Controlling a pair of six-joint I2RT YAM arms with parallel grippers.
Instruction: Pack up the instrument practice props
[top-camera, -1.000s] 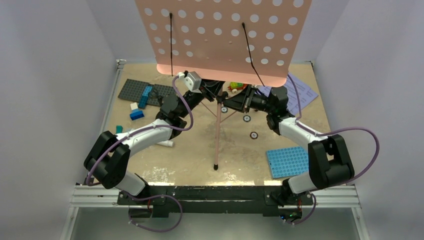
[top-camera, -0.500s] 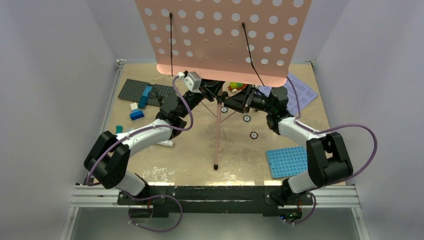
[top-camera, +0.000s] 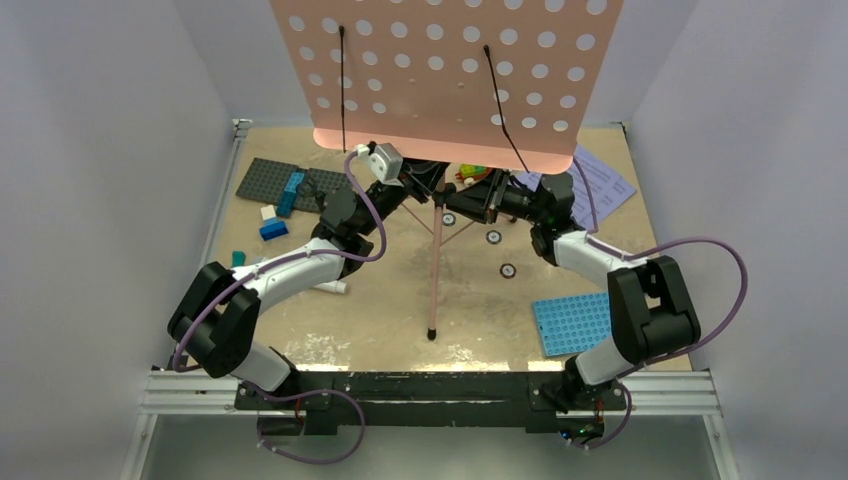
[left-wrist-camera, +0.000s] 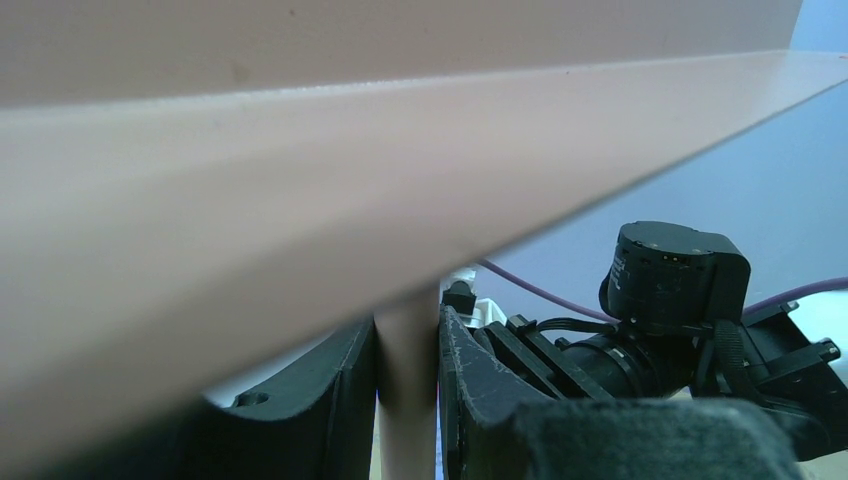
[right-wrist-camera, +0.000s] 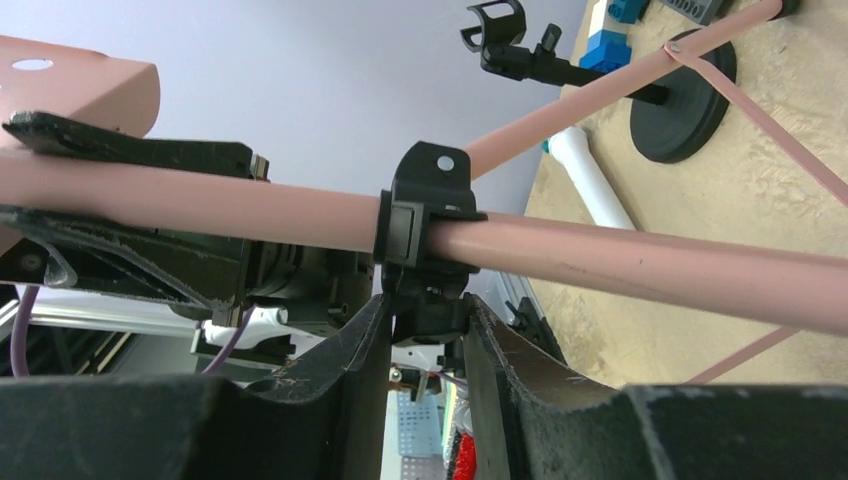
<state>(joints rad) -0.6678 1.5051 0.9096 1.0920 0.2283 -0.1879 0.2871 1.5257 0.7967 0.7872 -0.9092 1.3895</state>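
Observation:
The pink music stand rises mid-table, and its hole-dotted desk hides the far table. My left gripper is shut on the stand's pink pole just under the desk. My right gripper is part open around the knob of the black clamp collar on that pole. The lavender sheet-music pages lie at the far right. A small white microphone lies left of the pole. The black round-based mic stand stands beyond the pole in the right wrist view.
A grey studded plate with blue bricks lies far left. A blue studded plate lies near right. Small black rings lie by the tripod legs, and one foot rests near the front.
The right arm's elbow has swung slightly left. Both grippers stay at the stand's pole, and the stand has not moved.

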